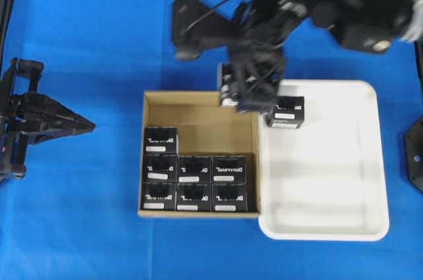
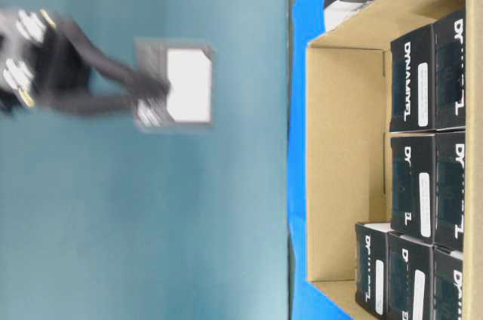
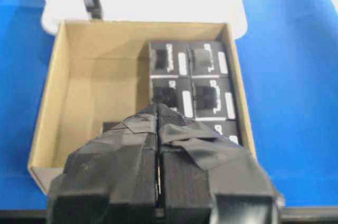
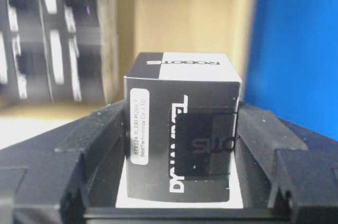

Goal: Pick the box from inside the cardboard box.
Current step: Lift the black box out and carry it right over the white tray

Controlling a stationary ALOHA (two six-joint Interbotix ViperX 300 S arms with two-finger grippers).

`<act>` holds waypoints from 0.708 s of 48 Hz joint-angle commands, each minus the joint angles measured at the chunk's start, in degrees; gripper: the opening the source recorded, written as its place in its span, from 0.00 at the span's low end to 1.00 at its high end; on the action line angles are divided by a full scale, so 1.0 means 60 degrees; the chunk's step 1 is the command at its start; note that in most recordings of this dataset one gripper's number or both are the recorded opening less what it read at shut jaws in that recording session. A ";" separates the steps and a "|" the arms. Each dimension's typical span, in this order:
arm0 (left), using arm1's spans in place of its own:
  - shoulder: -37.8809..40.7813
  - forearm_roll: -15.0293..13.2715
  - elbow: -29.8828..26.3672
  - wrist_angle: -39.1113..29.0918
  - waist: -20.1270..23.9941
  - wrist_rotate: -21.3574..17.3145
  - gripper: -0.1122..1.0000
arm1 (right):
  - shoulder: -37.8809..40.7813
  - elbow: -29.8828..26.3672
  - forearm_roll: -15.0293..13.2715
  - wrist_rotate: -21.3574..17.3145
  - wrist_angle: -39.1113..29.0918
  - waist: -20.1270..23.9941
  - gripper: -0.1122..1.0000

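holding one black box above the far edge of the carton

gripping a small black box (image 4: 182, 129) between its two padded fingers, the right gripper (image 1: 250, 88) hangs over the far rim of the cardboard box (image 1: 198, 105), close to the corner shared with the white tray (image 1: 370, 161). in the right wrist view the box sits squarely between the fingers (image 4: 79, 150), its white label and lettering facing the camera, with the brown carton interior and a strip of blue table cover (image 4: 296, 39) behind it. in the table-level view the same box (image 2: 181, 84) appears blurred and well clear of the carton, raised off it.

seven more black boxes (image 1: 211, 169) lie in the cardboard box, one alone at the left side and two rows of three along the near wall; the far right part of the carton floor is bare. another black box (image 1: 286, 111) rests in the white tray at its far left corner, just beside the carton wall.

the left gripper (image 3: 158, 123) has its taped fingers pressed together with nothing between them, and sits off to the left of the carton, apart from it.
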State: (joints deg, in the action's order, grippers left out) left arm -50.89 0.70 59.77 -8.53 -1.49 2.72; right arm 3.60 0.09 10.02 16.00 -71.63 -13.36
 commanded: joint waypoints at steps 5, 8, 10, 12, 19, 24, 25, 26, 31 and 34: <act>0.0073 0.0029 -0.0293 0.0044 0.0015 0.0029 0.04 | -0.0820 0.0937 0.0029 -0.0015 -0.0234 -0.0161 0.66; 0.0073 0.0029 -0.0293 0.0044 0.0015 0.0029 0.04 | -0.1055 0.1245 0.0029 -0.0029 -0.0220 -0.0205 0.66; 0.0059 0.0029 -0.0293 0.0044 0.0015 0.0029 0.04 | -0.1245 0.1436 0.0029 -0.0029 -0.0205 -0.0234 0.66; 0.0059 0.0029 -0.0293 0.0044 0.0000 0.0029 0.04 | -0.1406 0.1655 0.0029 -0.0029 -0.0190 -0.0264 0.66; 0.0044 0.0029 -0.0293 0.0044 0.0015 0.0029 0.04 | -0.1978 0.2461 0.0029 -0.0044 -0.0161 -0.0410 0.66; 0.0059 0.0029 -0.0293 0.0029 0.0000 0.0029 0.04 | -0.2329 0.3003 0.0015 -0.0029 -0.0146 -0.0498 0.66; 0.0059 0.0029 -0.0293 0.0044 0.0015 0.0029 0.04 | -0.2402 0.3135 0.0015 -0.0015 -0.0146 -0.0542 0.66; 0.0073 0.0029 -0.0293 0.0044 0.0015 0.0029 0.04 | -0.2476 0.3252 0.0029 -0.0015 -0.0117 -0.0571 0.66; 0.0073 0.0029 -0.0293 0.0044 0.0000 0.0015 0.04 | -0.2944 0.3926 0.0015 0.0000 0.0146 -0.0791 0.66; 0.0073 0.0029 -0.0293 0.0044 0.0015 0.0015 0.04 | -0.3208 0.4263 0.0015 0.0029 0.0381 -0.0908 0.66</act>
State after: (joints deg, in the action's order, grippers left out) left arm -50.80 0.79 59.77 -8.53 -1.49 2.72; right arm -13.54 24.17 10.02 16.00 -70.75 -18.19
